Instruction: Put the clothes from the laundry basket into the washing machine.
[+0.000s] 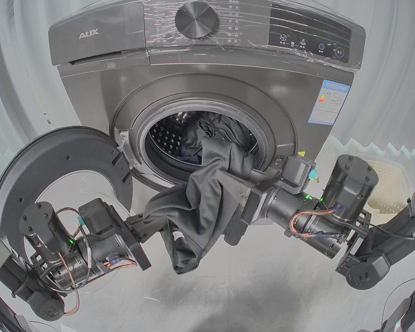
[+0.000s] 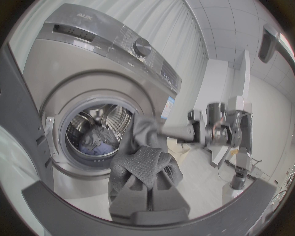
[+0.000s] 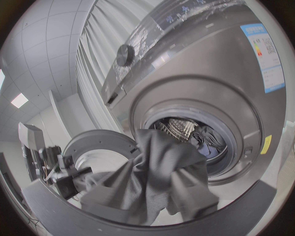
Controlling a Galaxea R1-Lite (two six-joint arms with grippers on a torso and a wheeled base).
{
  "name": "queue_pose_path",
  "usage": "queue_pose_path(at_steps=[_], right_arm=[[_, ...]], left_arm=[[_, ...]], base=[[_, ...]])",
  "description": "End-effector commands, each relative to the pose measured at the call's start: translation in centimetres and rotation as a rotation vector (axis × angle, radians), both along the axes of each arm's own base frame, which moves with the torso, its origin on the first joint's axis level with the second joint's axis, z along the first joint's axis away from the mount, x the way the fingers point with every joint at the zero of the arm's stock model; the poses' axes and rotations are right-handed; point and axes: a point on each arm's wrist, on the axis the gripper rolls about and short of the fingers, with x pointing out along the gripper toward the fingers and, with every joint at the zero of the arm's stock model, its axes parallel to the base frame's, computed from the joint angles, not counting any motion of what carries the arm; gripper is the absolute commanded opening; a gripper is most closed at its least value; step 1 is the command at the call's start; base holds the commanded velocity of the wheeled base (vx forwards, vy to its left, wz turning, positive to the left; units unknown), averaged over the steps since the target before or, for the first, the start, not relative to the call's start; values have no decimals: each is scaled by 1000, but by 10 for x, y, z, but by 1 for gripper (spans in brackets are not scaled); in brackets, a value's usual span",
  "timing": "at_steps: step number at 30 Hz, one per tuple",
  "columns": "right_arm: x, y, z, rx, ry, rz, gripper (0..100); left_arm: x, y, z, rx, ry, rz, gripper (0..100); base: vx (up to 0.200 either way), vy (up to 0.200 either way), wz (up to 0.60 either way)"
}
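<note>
Clothing of dark grey knitted fabric (image 1: 203,203), judged light and limp, is being held mid-frame before the open grey metal washing machine (image 1: 216,78), its bunched folds being clamped by the left gripper (image 1: 149,222) as the right gripper (image 1: 225,180) opens.

Satin grey metal, matt knit cloth, wrinkled clear film.

The washing machine (image 1: 90,90) has a dark grey body with a smooth, satin, metallic finish, and its drum (image 1: 166,134) is bright, glossy, perforated metal. Creased clear plastic film (image 1: 246,26) shines over the glossy black control panel (image 1: 302,30), and the knob (image 1: 195,19) looks like finely ringed metal. The open door (image 1: 56,160) has a matt, dark plastic ring. The garment (image 1: 203,194) is dark grey cloth, matt, with a fine mesh knit. The laundry basket (image 1: 389,190) is cream, perforated plastic. The floor (image 1: 268,285) is smooth, pale and faintly glossy.
</note>
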Motion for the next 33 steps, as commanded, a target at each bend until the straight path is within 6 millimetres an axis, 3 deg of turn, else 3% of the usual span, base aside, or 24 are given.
queue_pose_path(at_steps=[1, 3, 10, 23, 33], right_arm=[[4, 6, -33, -82, 74, 6, 100], [3, 11, -48, -118, 108, 16, 100], [-3, 7, -69, -195, 153, 23, 100], [-7, 1, -79, -244, 171, 20, 100], [-14, 11, -83, -253, 169, 62, 100]], left_arm=[[6, -4, 18, -66, -47, 2, 0], [9, -6, 26, -105, -61, 4, 0], [19, -9, 40, -150, -106, 54, 0], [30, -14, 45, -182, -120, 137, 0], [42, -15, 46, -197, -124, 202, 0]], base=[[0, 0, 0], [0, 0, 0], [0, 0, 0], [0, 0, 0], [0, 0, 0]])
